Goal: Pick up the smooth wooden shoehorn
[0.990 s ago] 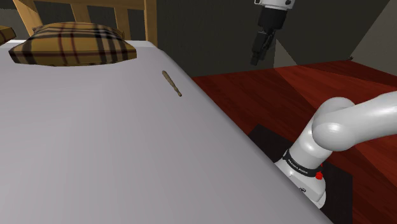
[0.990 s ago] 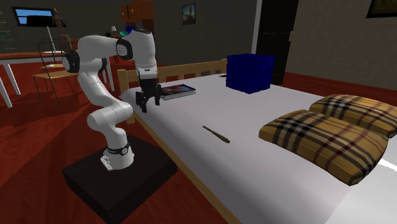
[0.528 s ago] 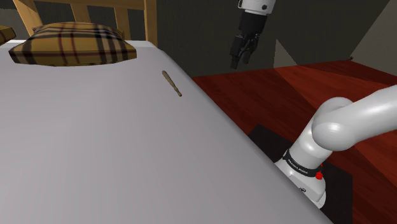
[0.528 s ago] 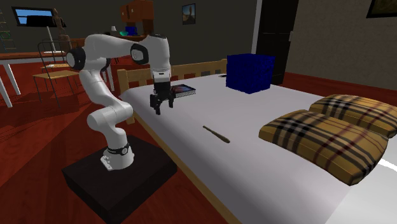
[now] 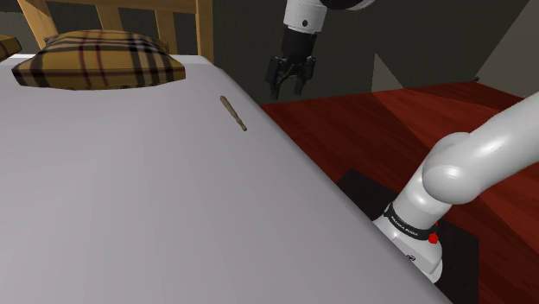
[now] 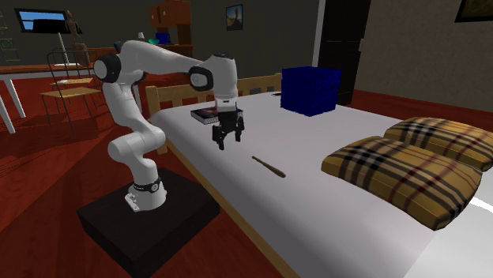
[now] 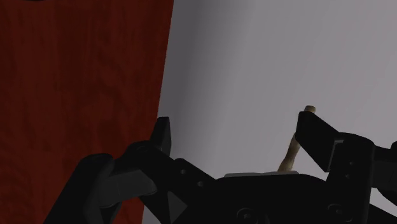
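Note:
A slim brown wooden shoehorn (image 5: 233, 113) lies flat on the pale grey bed (image 5: 129, 190), close to its edge over the red floor. In the second exterior view the shoehorn (image 6: 269, 167) lies between the arm and the plaid pillows. My black gripper (image 5: 288, 88) hangs above the bed's edge, open and holding nothing, a short way from the shoehorn toward the shoulder view's right. In the second exterior view the gripper (image 6: 225, 144) hovers over the bed. In the wrist view the shoehorn (image 7: 294, 147) pokes out beside one of the fingers (image 7: 321, 140), partly hidden by the hand.
Plaid pillows (image 6: 407, 168) lie at the head of the bed, one pillow (image 5: 97, 59) before the wooden headboard (image 5: 151, 19). A blue box (image 6: 310, 89) and a book (image 6: 205, 115) rest on the bed. The red floor (image 5: 415, 129) runs beside the bed, with my dark stand (image 6: 146, 221) on it.
The arm has swung the gripper toward the shoulder view's left and lower, from over the floor to above the bed's edge, closer to the shoehorn. The shoehorn has not moved.

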Available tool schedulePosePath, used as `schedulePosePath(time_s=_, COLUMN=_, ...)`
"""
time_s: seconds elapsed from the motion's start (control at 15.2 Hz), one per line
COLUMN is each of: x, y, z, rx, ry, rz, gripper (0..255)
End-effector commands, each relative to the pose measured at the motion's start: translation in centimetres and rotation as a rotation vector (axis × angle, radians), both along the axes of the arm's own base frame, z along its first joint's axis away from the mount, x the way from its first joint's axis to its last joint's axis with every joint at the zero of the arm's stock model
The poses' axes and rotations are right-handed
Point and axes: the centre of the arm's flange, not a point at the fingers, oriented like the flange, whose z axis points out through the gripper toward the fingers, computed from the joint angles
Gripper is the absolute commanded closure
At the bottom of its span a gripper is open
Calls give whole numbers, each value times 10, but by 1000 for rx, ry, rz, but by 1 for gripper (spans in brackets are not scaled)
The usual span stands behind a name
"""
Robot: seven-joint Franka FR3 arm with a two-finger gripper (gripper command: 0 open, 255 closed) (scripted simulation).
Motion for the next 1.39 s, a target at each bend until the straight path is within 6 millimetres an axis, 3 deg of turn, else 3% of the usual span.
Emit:
schedulePosePath(time_s=0.0, x=20, y=14, z=-8, rx=3, ry=-8, rz=-43, gripper=0)
schedulePosePath(time_s=0.66, x=127, y=71, z=-45, rx=10, ry=-44, rz=-241, gripper=0)
schedulePosePath(time_s=1.19, x=127, y=71, z=-85, rx=10, ry=-44, rz=-242, gripper=0)
schedulePosePath(time_s=1.32, x=127, y=71, z=-85, rx=10, ry=-44, rz=-242, gripper=0)
